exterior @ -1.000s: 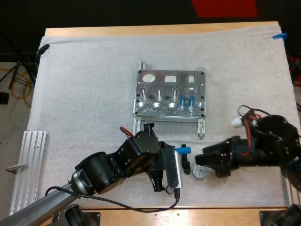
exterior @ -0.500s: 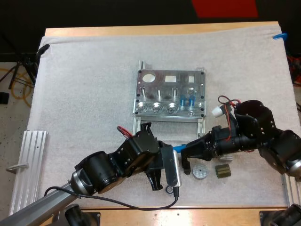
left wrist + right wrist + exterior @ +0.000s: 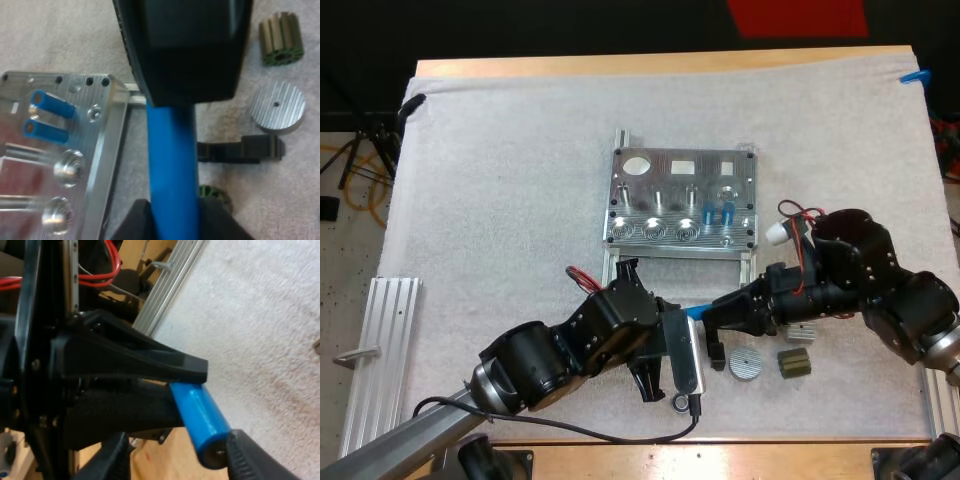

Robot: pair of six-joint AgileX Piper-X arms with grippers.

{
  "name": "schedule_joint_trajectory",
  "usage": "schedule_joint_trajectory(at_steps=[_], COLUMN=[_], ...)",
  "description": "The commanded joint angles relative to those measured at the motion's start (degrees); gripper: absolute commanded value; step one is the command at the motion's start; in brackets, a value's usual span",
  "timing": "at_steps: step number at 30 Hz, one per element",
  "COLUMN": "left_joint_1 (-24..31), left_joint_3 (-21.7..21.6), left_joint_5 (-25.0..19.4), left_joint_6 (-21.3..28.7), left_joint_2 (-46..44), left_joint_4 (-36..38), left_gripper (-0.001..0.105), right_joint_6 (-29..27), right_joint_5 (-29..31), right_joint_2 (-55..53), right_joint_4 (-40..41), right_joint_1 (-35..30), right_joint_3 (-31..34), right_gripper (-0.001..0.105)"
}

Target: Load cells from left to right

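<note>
White mat [image 3: 500, 200] over the tabletop [image 3: 650, 62] carries the metal fixture [image 3: 682, 200] at centre. Near its front edge the left gripper [image 3: 682, 335] has its fingers clamped on a blue cell [image 3: 172, 165]. The right gripper [image 3: 720, 318] straddles the cell's free end, fingers apart. Letting go before that grip closes would likely drop the cell. The right wrist view reveals the gap at the cell's end, and the left wrist view shows two seated cells [image 3: 50, 117].

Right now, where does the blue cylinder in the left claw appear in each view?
High view: blue cylinder between left claw and right claw, on the near side of the metal fixture.
Left wrist view: the cylinder clamped in the left claw's fingers, beside the fixture's corner.
Right wrist view: the cylinder's end between the right claw's open fingers.
Shared landmark: the left claw gripping it.
</note>
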Motion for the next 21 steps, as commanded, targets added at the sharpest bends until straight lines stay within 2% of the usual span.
schedule_joint_trajectory(at_steps=[1,10,16,21], left_joint_1=[-0.37,-0.37,-0.37,-0.37], left_joint_3=[-0.56,-0.56,-0.56,-0.56], left_joint_5=[-0.76,-1.57,-1.57,-1.57], left_joint_6=[-0.14,-0.14,-0.14,0.11], left_joint_2=[-0.33,-0.33,-0.33,-0.33], left_joint_4=[-0.41,1.18,-0.51,-3.31], left_gripper=[0.000,0.000,0.000,0.000], right_joint_6=[-1.59,-4.14,-5.26,-5.41], right_joint_5=[1.62,10.91,11.31,9.11], right_joint_2=[-0.02,-2.55,-1.50,0.07], right_joint_4=[-0.73,-0.44,4.45,2.79], right_joint_1=[0.17,0.17,0.17,0.17], right_joint_3=[-0.18,-0.18,-0.18,-0.18], right_gripper=[0.044,0.044,0.044,0.044])
